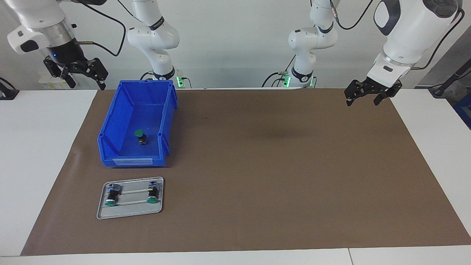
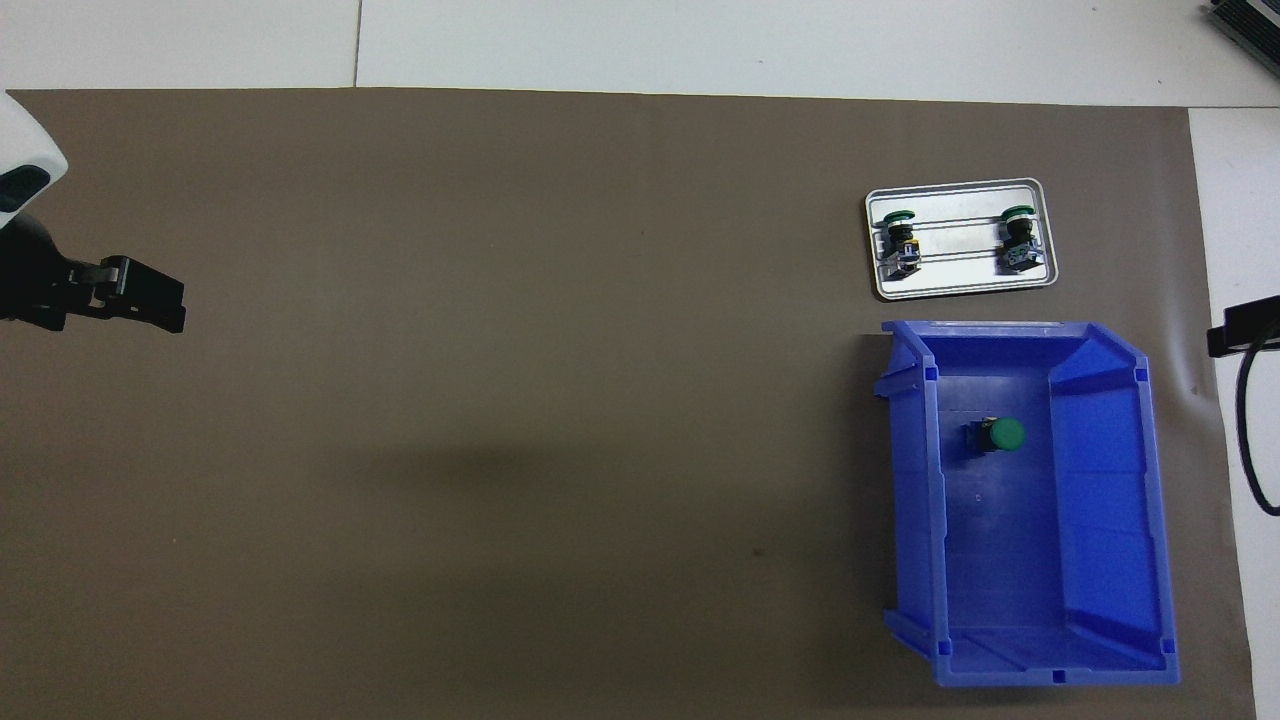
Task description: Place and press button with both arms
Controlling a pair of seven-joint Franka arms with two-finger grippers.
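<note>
The right gripper (image 1: 75, 75) hangs high in the upper left of the facing view, over the white table just past the edge of the brown mat. Its two fingers are spread apart and nothing is in them. In the overhead view only a bit of it pokes in at the right edge.

The left gripper (image 1: 362, 96) hangs in the upper right of the facing view, over the edge of the brown mat (image 1: 257, 165). Its fingers are spread too, and it holds nothing. This arm just waits.

Below the right gripper in the facing view sits a blue bin (image 1: 114, 147), left of the middle. Inside it, on the floor of the bin, is the button (image 1: 140, 136). Its green cap points up and a little to the side, and nothing touches it.

Lower down in the same view, near the bottom left, lies a small grey tray (image 1: 128, 211). Two more buttons lie on their sides in it, one at each end (image 1: 112, 195) (image 1: 152, 194), with their green caps toward the bottom of the picture. The tray sits just beside the bin but does not touch it.
</note>
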